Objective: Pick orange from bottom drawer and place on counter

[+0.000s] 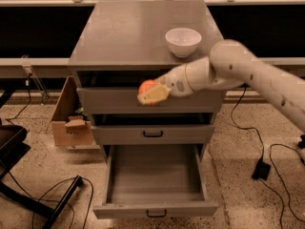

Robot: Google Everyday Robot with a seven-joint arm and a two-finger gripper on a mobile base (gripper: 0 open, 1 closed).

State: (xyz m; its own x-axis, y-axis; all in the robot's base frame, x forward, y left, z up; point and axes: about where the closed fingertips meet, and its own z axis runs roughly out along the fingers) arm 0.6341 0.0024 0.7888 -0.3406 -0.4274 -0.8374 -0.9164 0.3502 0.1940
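The robot's hand clasps the orange at 12 o'clock from the open bottom drawer, just below the surface edge.

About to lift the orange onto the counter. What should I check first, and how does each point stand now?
1. Grip: ok. The gripper is shut on the orange.
2. Height: not ok. The orange hangs before the top drawer, below the counter edge.
3. Landing spot: ok. The counter's left and front are bare.
4. Bowl: cannot tell. It stands at the right, near the arm.
5. Bottom drawer: ok. It is open, with nothing in it.
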